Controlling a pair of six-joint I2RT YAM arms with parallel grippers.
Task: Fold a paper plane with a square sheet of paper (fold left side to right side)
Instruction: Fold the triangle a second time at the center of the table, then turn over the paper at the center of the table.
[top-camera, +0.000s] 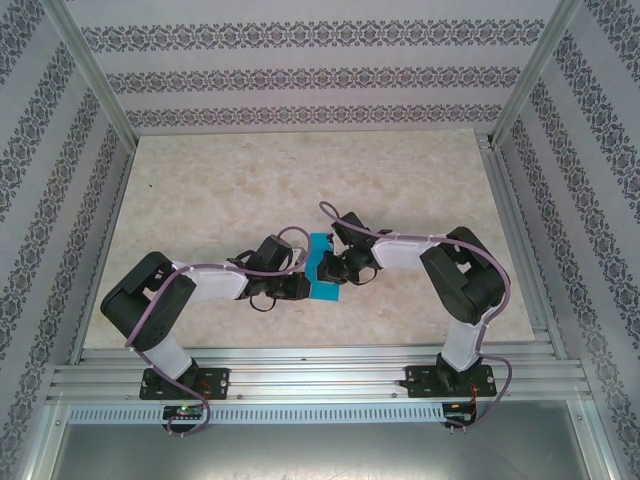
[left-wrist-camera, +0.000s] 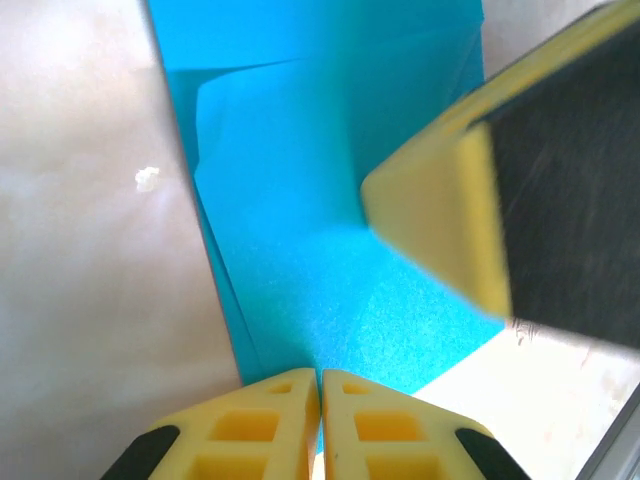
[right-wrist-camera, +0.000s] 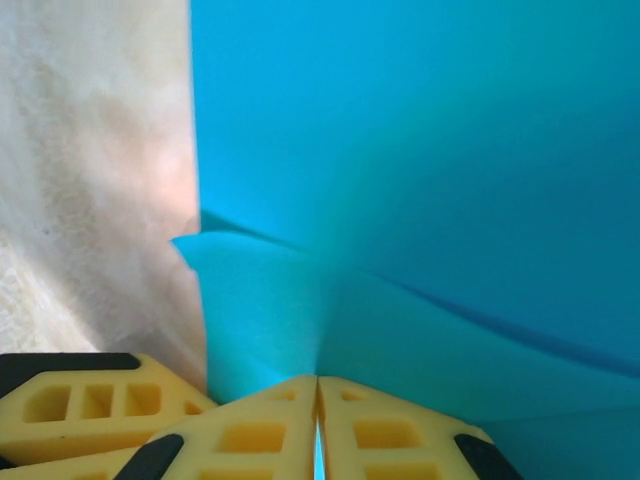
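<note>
The cyan-blue sheet of paper (top-camera: 324, 290) sits folded into a narrow layered strip at the middle of the table, between both grippers. My left gripper (top-camera: 306, 274) comes in from the left. In the left wrist view its yellow fingertips (left-wrist-camera: 320, 385) are shut on the paper's (left-wrist-camera: 300, 230) near edge, with a blue sliver between them. My right gripper (top-camera: 333, 267) meets the paper from the right. Its tips (right-wrist-camera: 318, 392) are slightly open at a raised fold of the paper (right-wrist-camera: 420, 180). Each wrist view also shows a yellow finger of the other gripper, close by (left-wrist-camera: 440, 220) (right-wrist-camera: 80, 405).
The marble-patterned table (top-camera: 250, 180) stretches bare around the paper. Patterned walls and metal frame posts (top-camera: 95, 70) enclose it on three sides. A small white crumb (left-wrist-camera: 147, 178) lies on the table left of the paper. The arm bases stand on the rail (top-camera: 320, 375) at the near edge.
</note>
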